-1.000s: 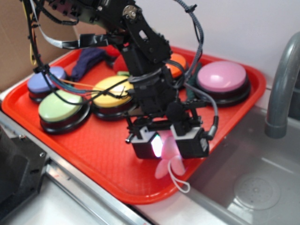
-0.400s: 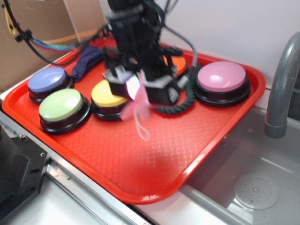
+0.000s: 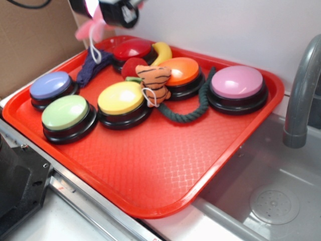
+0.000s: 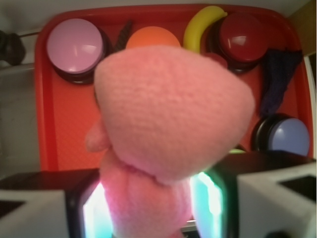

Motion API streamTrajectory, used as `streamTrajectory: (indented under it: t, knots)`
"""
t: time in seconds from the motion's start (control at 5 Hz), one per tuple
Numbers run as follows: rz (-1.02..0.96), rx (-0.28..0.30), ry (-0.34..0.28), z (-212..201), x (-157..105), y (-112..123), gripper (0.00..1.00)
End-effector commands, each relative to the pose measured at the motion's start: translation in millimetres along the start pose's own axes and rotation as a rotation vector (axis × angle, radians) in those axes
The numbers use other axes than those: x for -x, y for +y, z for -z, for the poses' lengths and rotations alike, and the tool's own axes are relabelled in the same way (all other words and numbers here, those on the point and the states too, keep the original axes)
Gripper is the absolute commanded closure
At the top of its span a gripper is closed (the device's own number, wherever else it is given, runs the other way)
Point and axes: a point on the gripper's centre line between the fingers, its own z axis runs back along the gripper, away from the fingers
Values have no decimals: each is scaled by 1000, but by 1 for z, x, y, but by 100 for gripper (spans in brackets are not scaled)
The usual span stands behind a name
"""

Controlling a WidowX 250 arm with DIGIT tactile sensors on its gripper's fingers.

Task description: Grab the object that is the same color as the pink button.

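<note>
My gripper (image 3: 93, 6) is at the top left of the exterior view, high above the tray's far left corner, and is shut on the pink plush toy (image 3: 86, 29), which hangs below it with its white string loop dangling. In the wrist view the toy (image 4: 168, 119) fills the middle, pinched between the two lit pads (image 4: 205, 196). The pink button (image 3: 237, 83) sits at the tray's far right corner, and it also shows at the top left of the wrist view (image 4: 75, 45).
The red tray (image 3: 150, 170) holds lavender-blue (image 3: 50, 85), green (image 3: 65, 113), yellow (image 3: 120, 98), orange (image 3: 181, 71) and red (image 3: 131, 49) buttons, an orange tiger plush (image 3: 153, 80), a banana (image 3: 161, 51), a dark green rope (image 3: 193, 110) and a navy cloth (image 3: 90, 65). A sink and grey faucet (image 3: 303, 95) lie right.
The gripper has risen from low over the tray's front to high above its far left corner, carrying the pink plush toy. The tiger plush and the buttons it hid are now uncovered.
</note>
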Motion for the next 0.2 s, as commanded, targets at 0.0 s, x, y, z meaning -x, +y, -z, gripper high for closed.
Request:
streamTrajectory:
  t: [0.0]
  knots:
    - [-101, 45, -52, -21, 9, 29, 100]
